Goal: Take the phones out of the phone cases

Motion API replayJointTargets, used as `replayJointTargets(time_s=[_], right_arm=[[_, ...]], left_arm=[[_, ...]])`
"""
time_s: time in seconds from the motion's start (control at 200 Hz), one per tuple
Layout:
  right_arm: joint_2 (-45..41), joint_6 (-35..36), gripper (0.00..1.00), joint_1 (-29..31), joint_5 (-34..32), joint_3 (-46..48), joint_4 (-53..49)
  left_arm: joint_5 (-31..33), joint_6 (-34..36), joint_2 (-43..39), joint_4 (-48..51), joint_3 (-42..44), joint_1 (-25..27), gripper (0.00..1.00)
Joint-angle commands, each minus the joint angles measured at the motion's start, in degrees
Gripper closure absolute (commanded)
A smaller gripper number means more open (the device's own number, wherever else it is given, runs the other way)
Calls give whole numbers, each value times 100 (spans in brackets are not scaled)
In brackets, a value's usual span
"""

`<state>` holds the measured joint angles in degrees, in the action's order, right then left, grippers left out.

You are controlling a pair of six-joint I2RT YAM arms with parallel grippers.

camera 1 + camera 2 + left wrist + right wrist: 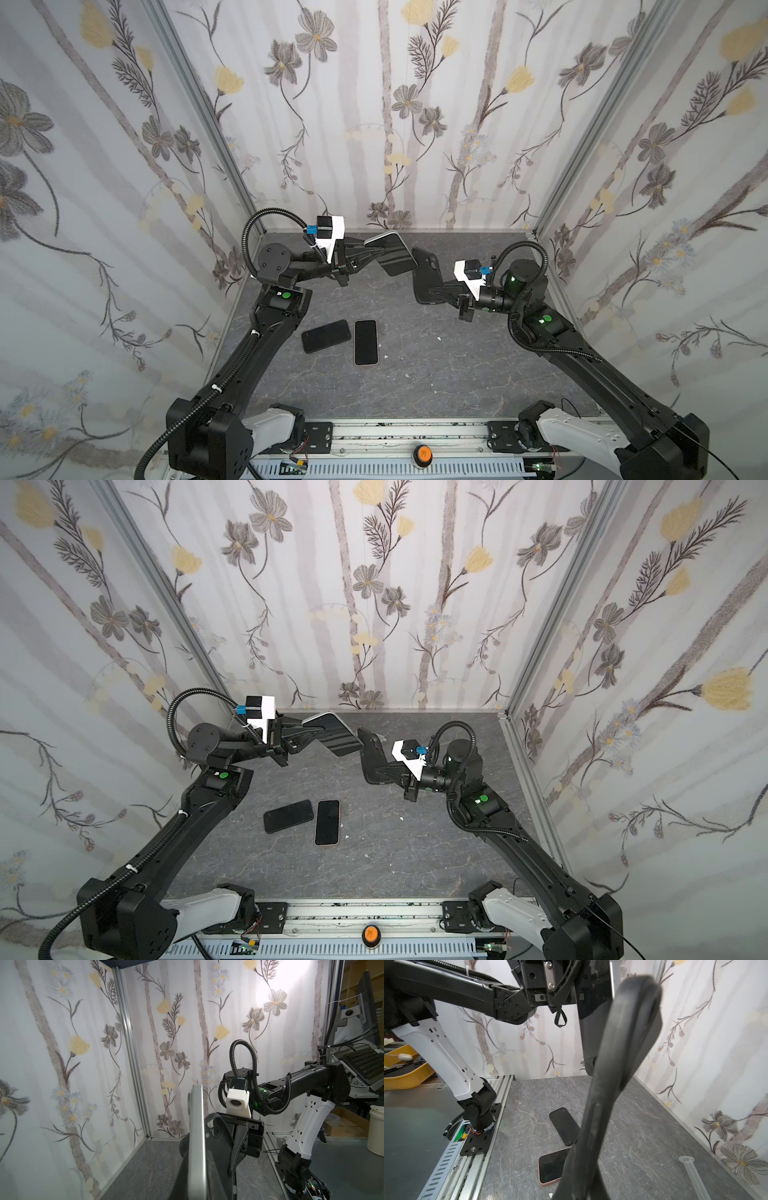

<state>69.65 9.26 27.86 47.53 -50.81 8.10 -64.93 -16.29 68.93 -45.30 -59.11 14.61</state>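
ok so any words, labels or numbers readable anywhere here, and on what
Nothing here can be read.
Too blurred: a dark mark on the round orange button.
Too small: key legends on the black keyboard.
No print visible on the silver-edged phone or the black phone case.

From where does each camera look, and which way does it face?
Top views: high at the front, looking down toward the back wall; both arms show: left gripper holds the phone, right gripper the phone case.
Left wrist: rides its arm, facing the right arm; own fingers grip the phone.
Right wrist: rides its arm, facing the left arm past the phone case, over a black phone and a pink-rimmed phone on the table; own fingers unclear.
Shared: both wrist views show phone and phone case close together.
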Motion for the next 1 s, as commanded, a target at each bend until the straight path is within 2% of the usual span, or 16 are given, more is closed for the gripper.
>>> replayJointTargets(time_s=[0.0, 0.1, 0.245, 0.325, 0.43, 0.585, 0.729, 0.849, 0.994], right_arm=[[-33, -606, 100, -101, -745, 111, 250], [96, -1091, 100, -205, -1328, 95, -141], [339, -2396, 100, -354, -1800, 218, -297], [489, -2669, 100, -492, -1747, 291, -441], [781, -3214, 100, -783, -2239, 145, -897], [1564, -3019, 100, -1151, -2541, -530, -1905], [2606, -2910, 100, -1307, -2404, -1230, -2752], [3347, -2748, 100, -1379, -2250, -1813, -3262], [4096, -2604, 100, -1559, -1824, -2252, -3565]], left_arm=[[524, -18, -93, -217, 215, -140, 100], [624, -315, -107, -187, 497, -245, 100], [777, -605, -81, -57, 932, -248, 100], [929, -621, -91, 138, 1117, -234, 100], [1219, -400, -59, 762, 1175, -117, 100], [1958, 381, 271, 2480, 753, 246, 100], [2356, 781, 790, 3249, 443, 746, 100], [2404, 834, 1121, 3365, 311, 1163, 100], [2450, 761, 1306, 3370, 277, 1335, 100]])
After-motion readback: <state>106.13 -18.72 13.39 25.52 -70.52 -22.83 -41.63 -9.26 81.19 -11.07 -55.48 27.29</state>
